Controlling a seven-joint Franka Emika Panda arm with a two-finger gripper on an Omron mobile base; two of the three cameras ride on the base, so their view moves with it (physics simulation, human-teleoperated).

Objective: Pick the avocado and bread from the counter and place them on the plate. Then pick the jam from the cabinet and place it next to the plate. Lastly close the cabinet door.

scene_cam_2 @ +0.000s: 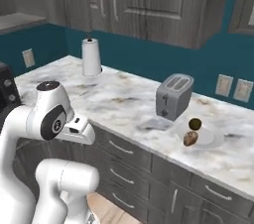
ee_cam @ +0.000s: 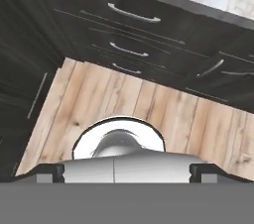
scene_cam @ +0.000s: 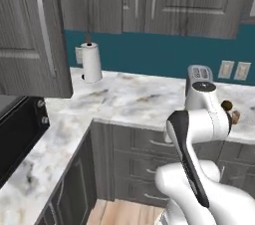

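1. Marble counter (scene_cam: 124, 99) wrapped the corner in the left base view, a paper towel roll (scene_cam: 91, 62) upright by the teal wall.
2. Right base view: avocado (scene_cam_2: 195, 124) and bread (scene_cam_2: 190, 139) sat on the plate (scene_cam_2: 211, 140) beside the toaster (scene_cam_2: 173, 96).
3. Hand view: gripper (ee_cam: 127, 172) jaws wide apart, holding nothing, over wooden floor (ee_cam: 149, 104) near drawers (ee_cam: 134, 34).

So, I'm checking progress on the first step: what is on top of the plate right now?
On the plate, right of the toaster, sit two things: a dark round avocado and a brown piece of bread in front of it. The plate surface around them is mostly bare.
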